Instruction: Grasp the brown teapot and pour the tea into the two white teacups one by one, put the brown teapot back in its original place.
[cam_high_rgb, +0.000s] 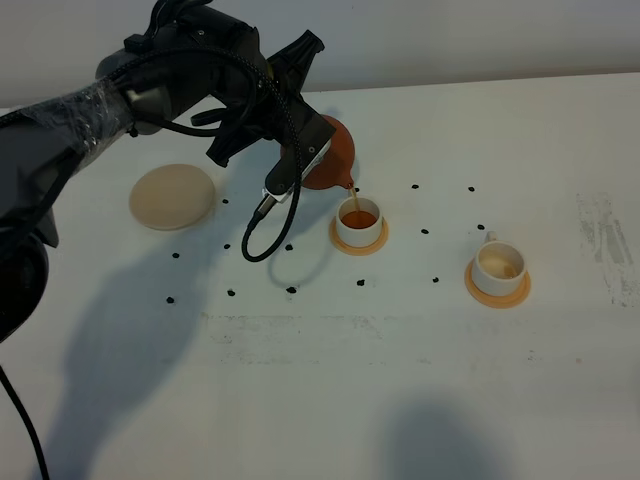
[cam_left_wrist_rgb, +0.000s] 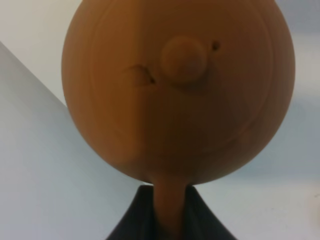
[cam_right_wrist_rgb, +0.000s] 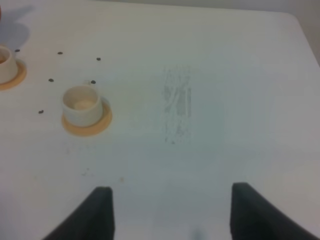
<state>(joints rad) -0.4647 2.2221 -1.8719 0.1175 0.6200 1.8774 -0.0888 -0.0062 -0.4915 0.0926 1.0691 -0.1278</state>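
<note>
Brown teapot (cam_high_rgb: 335, 152) tipped, left gripper (cam_high_rgb: 306, 158) clamped on its handle (cam_left_wrist_rgb: 170, 210); I'm pouring into first teacup (cam_high_rgb: 358, 222). Next: level it, carry to second teacup (cam_high_rgb: 497, 265).

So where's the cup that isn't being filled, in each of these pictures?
Exterior high: the second teacup sits right of centre.
Left wrist: absent; the brown teapot fills it.
Right wrist: the second teacup stands beside the grey scuffed patch.
Shared landmark: that scuffed patch, right of the cup overhead.
</note>
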